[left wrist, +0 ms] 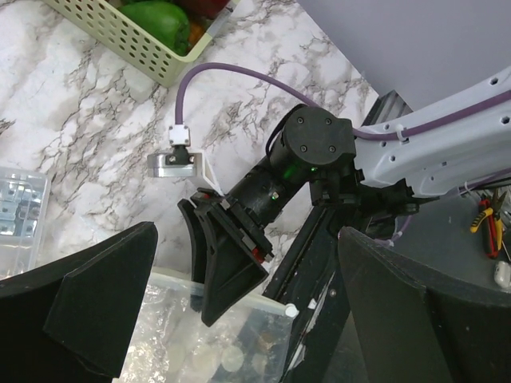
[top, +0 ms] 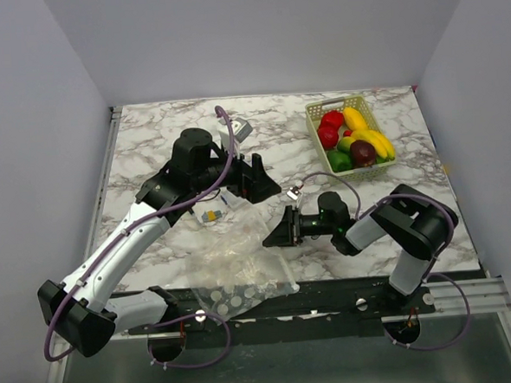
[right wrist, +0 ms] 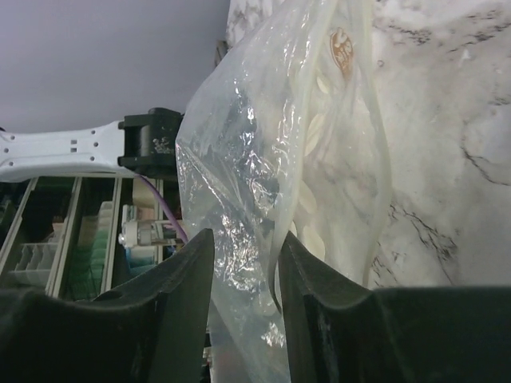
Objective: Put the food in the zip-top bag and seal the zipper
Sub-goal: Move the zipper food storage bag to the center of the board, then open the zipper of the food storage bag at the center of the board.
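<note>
The food, red, yellow, green and maroon toy pieces, lies in the pale green basket at the back right. A green piece shows in the left wrist view. The clear zip-top bag lies crumpled near the table's front edge. Its zipper runs under my right gripper's tips. My right gripper lies on its side at the bag's mouth. Its jaws stand narrowly apart with bag film between them. My left gripper hovers wide open and empty just above the right gripper.
A small clear plastic box with blue-grey pieces in it lies left of the grippers, by the bag's far edge. The basket stands a hand's length behind the right arm. The bag overhangs the table's front edge above the black rail.
</note>
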Controlling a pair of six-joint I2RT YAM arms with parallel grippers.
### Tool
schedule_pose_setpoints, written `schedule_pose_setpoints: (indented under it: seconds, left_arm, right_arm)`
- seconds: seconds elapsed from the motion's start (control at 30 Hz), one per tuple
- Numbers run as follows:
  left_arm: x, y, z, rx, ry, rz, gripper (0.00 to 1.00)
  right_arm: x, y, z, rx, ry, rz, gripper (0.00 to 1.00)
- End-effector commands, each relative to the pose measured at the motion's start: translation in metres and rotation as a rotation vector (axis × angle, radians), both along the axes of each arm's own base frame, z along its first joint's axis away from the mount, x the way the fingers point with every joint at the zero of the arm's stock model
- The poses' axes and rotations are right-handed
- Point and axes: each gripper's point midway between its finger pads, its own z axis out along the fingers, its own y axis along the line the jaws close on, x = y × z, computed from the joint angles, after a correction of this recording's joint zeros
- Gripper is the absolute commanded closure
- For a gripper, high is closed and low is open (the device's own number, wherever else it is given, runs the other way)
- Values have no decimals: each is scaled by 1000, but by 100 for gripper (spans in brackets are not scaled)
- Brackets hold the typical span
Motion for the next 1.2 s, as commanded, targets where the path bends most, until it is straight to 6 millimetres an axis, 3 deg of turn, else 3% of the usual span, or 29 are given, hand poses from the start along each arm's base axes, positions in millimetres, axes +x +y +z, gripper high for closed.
schedule_pose_setpoints:
  seconds: [0.0,0.07,0.17,0.2,0.33,0.4,0.5,0.6,0.67,0.8,0.93,1.17]
  left_arm:
    - [-4,-3,3,-21,-8,-28,2]
    - [-4,-4,0,-8,9,-26,1]
    - [-7,-5,4,-22,3,-46,1]
    - [-5,-3,4,-20,-5,-32,2]
    - [-2,3,8,-10,-27,15,3]
    - [1,7,12,-17,-50,48,4]
    - [11,16,10,-3,-55,136,4]
    - [22,25,9,21,-35,230,8]
    - [29,34,7,22,-4,322,9]
    - [38,49,-4,11,111,499,11]
    - [34,47,-4,-8,161,501,18]
    - [27,43,-27,59,207,471,22]
  right_arm:
    - [-3,20,10,56,-46,28,59]
    - [-3,29,10,63,-51,37,63]
    - [0,31,9,61,-20,14,96]
    - [5,27,12,62,-16,-22,99]
    - [22,3,28,56,-6,-154,99]
    - [36,-14,28,-37,0,-243,99]
    - [64,-49,38,-308,-96,-441,99]
    - [74,-77,69,-385,-222,-553,99]
    - [71,-74,81,-365,-280,-514,99]
    - [56,-46,92,-233,-335,-387,99]
    - [48,-25,100,-188,-399,-339,99]
    - [43,4,100,-195,-434,-287,99]
